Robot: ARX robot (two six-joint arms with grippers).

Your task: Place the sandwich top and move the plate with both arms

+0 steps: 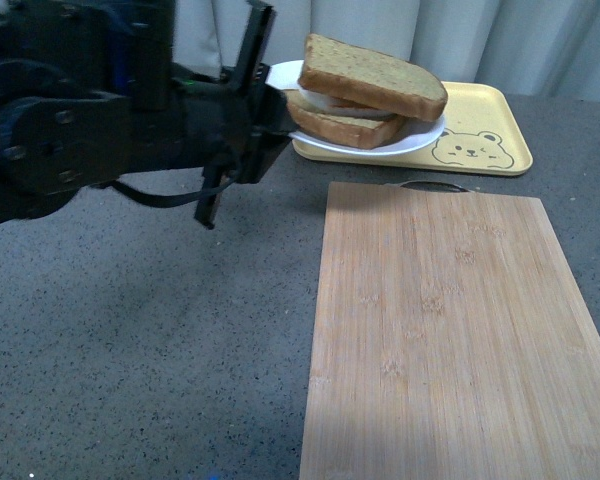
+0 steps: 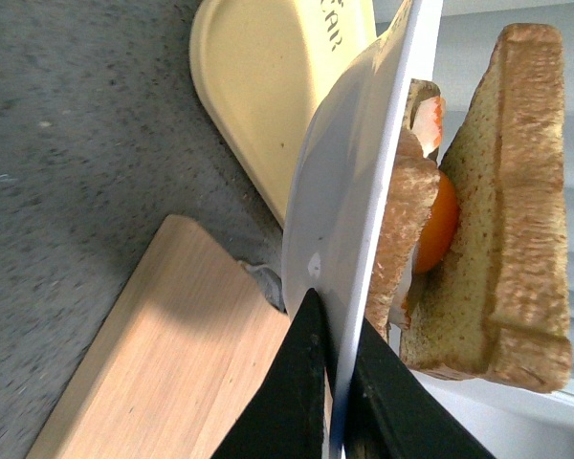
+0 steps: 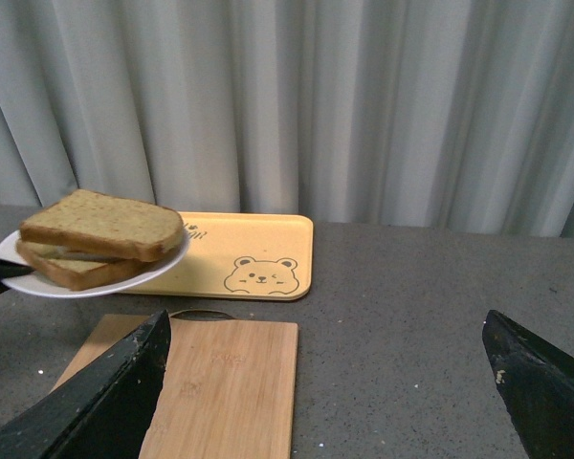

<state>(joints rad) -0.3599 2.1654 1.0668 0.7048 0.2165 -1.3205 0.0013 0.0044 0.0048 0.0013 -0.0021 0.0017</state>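
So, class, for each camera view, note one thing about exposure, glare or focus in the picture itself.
Front view: the left arm is an underexposed dark mass close to the lens, and a pale sheen washes the cutting board at its near edge. Left wrist view: the plate edge glares white against a washed-out background. Right wrist view: the right pincer shows as soft, near-black wedges.

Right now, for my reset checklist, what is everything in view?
sandwich top: one, tan-brown, on the egg slice
egg slice: one, tan with orange yolk, on the plate
plate: one, white, held at its rim, by the tray
tray: one, yellow with bear print, far side of the table
cutting board: one, light wood, on the table before the tray
table: one, speckled grey
curtain: one, pale grey, behind
left pincer: one, black, shut on the plate's rim
right pincer: one, black, open, holding nothing
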